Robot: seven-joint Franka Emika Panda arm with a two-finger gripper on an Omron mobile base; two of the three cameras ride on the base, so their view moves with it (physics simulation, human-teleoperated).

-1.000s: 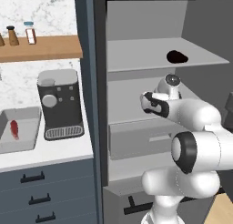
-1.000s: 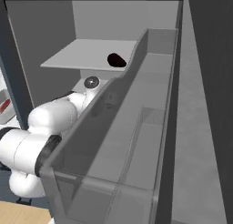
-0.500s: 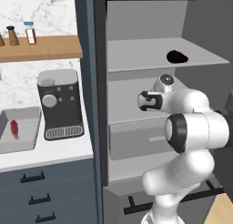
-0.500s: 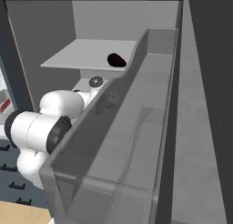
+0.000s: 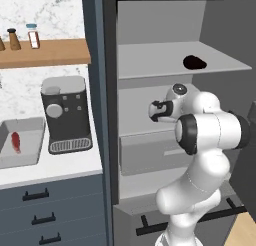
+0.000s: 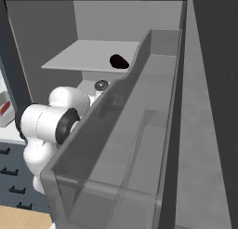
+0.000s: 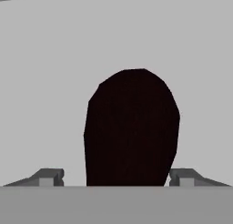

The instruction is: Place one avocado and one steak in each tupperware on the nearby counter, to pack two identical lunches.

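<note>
Avocado (image 7: 131, 129) between open tool (image 7: 116, 177) fingertips

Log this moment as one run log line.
phase: reaching for avocado | gripper: open, fingertips either side of it, not closed | tupperware: holds one steak

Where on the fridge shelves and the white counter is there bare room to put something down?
The upper shelf is bare left of the avocado. In the tupperware, the floor right of the steak is free. A bare counter strip runs in front of the coffee machine. The middle shelf is crowded: the hand straddles another avocado.
</note>
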